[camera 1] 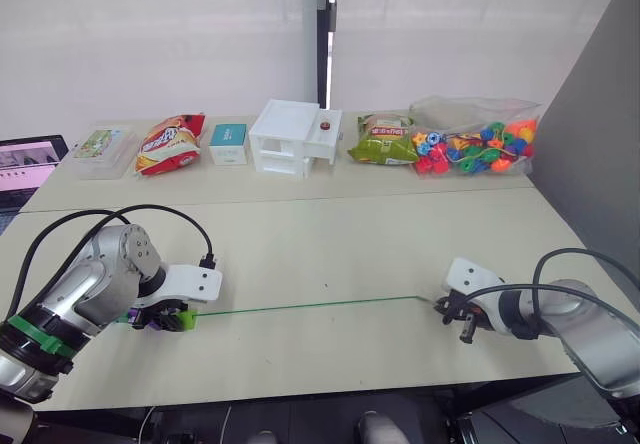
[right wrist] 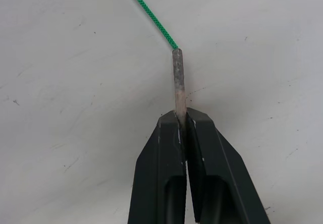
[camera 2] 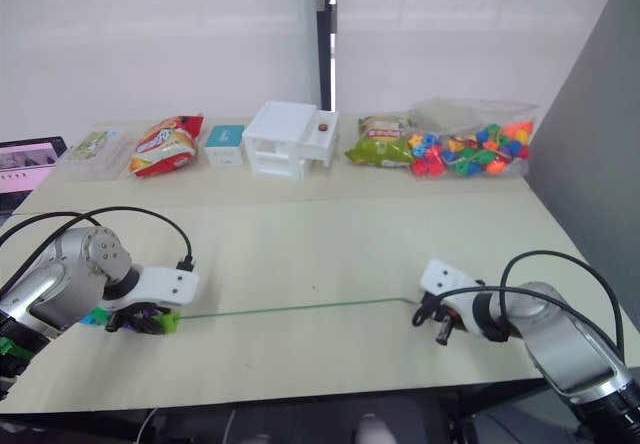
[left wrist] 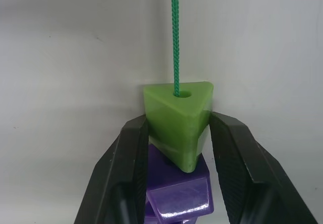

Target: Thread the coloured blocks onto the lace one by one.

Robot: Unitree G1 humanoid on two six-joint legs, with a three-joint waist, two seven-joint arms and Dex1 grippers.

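On the pale desk [camera 1: 330,254], the left gripper [left wrist: 176,148] clamps its fingers on the light green block [left wrist: 179,120], purple block [left wrist: 179,196] behind; the green lace [camera 1: 310,306] runs taut to the right gripper [right wrist: 181,123], pinching the stiff tip [right wrist: 178,80]. Best keep tension steady while sliding blocks along.

head stereo: down over table [camera 1: 330,254] | wrists: close, perhaps tabletop-level

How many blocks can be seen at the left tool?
3: a light green block between the left tool's fingers, a purple block right behind it, a blue block beside; others may be hidden.
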